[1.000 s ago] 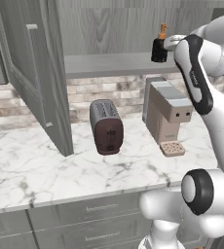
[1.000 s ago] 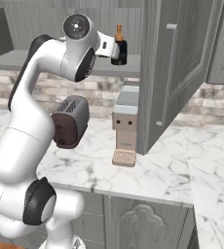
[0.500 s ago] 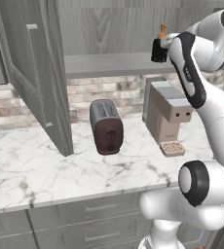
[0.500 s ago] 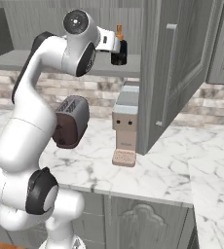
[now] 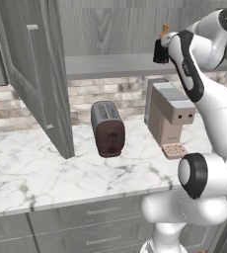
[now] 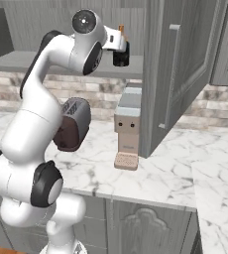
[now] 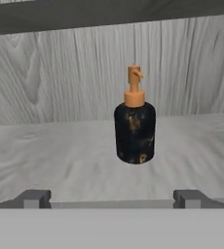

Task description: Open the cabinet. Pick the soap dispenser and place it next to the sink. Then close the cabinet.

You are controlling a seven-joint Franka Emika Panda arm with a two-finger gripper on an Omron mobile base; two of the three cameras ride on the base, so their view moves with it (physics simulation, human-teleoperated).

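Black, gold-flecked soap dispenser with an orange pump stands upright on the grey cabinet shelf, dead ahead at twelve o'clock. My fingers, spread wide and empty, have closed in; grasp comes next.

Rocking black with gold flecks and an orange pump: soap dispenser. Sporting grey wood-grain: cabinet. Showing white marble, grey veins: counter. Going dark brown: toaster.

Grey cabinet shelf bearing upright soap dispenser, marble counter bearing toaster, apparently a coffee machine
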